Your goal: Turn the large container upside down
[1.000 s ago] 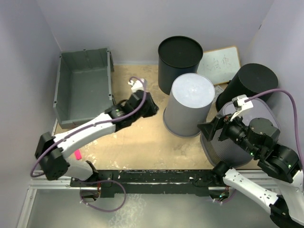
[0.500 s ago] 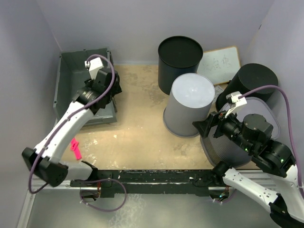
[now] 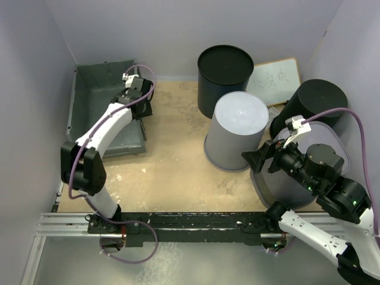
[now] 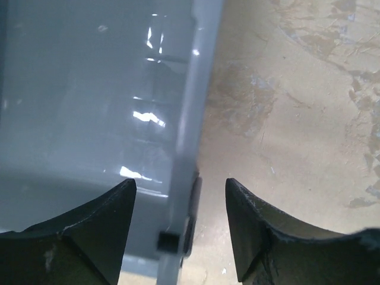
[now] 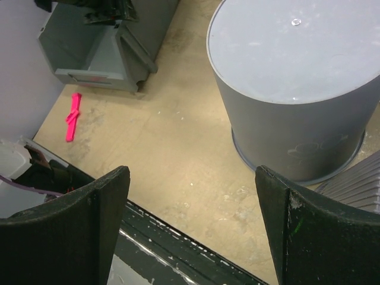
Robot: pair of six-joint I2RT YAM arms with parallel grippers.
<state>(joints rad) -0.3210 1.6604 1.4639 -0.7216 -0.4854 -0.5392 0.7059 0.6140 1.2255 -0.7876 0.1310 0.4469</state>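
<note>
The large container [image 3: 98,116] is a dark grey rectangular crate at the far left, standing open side up against the left wall. My left gripper [image 3: 138,102] hangs over its right wall. In the left wrist view that gripper [image 4: 180,185] is open, and the crate's rim [image 4: 191,113] runs between the two fingers without touching either. The crate's inner floor [image 4: 77,101] lies to the left of the rim. My right gripper [image 3: 257,160] is open over the mesh basket near the right side, holding nothing [image 5: 190,173]. The crate [image 5: 95,44] also shows at the upper left of the right wrist view.
A light grey round bin [image 3: 237,130] stands upside down mid-table, close to my right gripper. Behind it is a black bin [image 3: 225,70], with another black bin [image 3: 313,102] at the right and a whiteboard [image 3: 274,80] between them. A mesh basket [image 3: 300,181] sits under the right arm. A pink clip [image 5: 72,116] lies near the front left.
My left arm swung from the table's middle back to the crate's right wall, and its jaws opened. The right arm barely moved.
</note>
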